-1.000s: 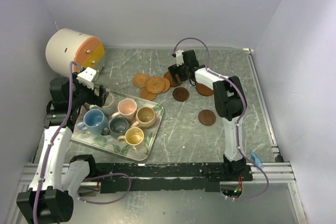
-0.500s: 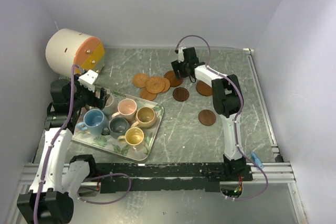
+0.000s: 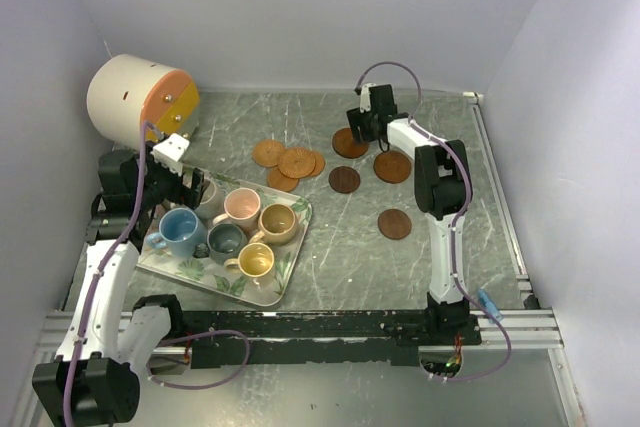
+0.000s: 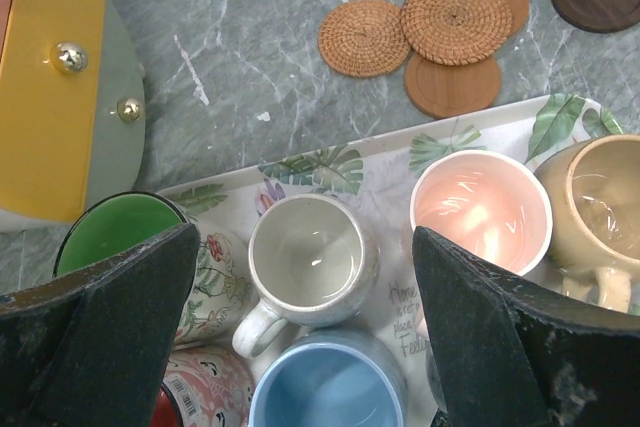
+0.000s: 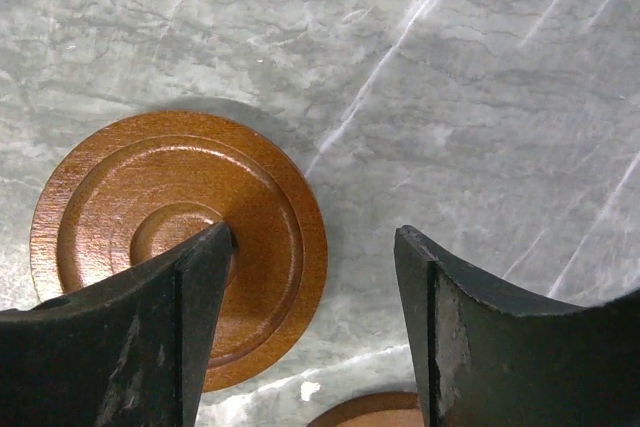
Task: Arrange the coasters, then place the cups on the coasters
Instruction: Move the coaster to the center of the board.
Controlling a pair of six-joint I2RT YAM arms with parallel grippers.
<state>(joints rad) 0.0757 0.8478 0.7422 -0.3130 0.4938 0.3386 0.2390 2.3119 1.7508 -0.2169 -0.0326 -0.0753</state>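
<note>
left end effector [image 4: 303, 239] apart — cups [image 4: 480, 212], tray [image 4: 330, 172] below | right end effector [image 5: 310, 237] apart — over coaster [image 5: 150, 187]

There are eight coasters [image 3: 394, 223], eight cups [image 3: 241, 205], one tray [image 3: 283, 272] and one cylinder [image 3: 125, 95]

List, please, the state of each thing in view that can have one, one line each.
Left end effector: open, above the cream cup.
Right end effector: open, one finger over a brown coaster.
Coasters: lying flat; four overlap in a heap, four lie apart.
Cups: upright, on the tray; none on a coaster.
Cylinder: lying on its side.
</note>
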